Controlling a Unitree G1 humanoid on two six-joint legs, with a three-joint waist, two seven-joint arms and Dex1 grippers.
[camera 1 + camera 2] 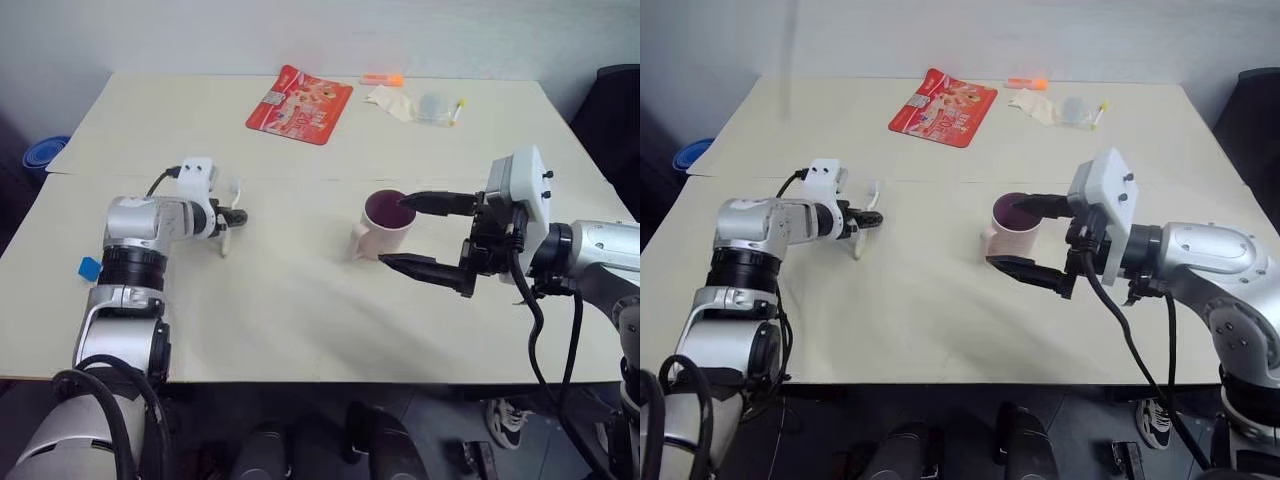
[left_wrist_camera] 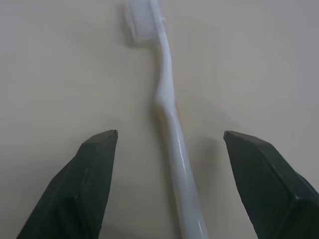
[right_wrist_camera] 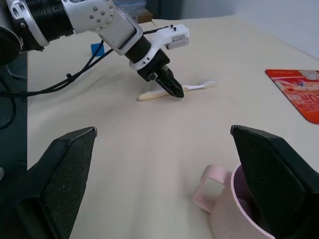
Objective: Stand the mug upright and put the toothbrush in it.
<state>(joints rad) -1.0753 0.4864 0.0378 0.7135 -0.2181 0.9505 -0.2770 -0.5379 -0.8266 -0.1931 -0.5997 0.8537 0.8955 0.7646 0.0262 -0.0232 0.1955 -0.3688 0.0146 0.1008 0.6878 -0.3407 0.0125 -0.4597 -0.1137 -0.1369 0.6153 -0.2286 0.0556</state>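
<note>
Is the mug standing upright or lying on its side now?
Upright: the mug stands on its base on the table, its dark opening facing up.

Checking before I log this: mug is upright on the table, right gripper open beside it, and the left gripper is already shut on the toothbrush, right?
Not quite. The left gripper is open, not shut: the left wrist view shows the toothbrush lying on the table between its spread fingers, untouched. The rest holds: the mug stands upright, with the right gripper open beside it.

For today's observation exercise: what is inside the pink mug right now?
The mug stands upright; its dark maroon interior looks empty where visible. The bottom is hidden by the rim. The toothbrush lies on the table between the left claw's open fingers.
</note>
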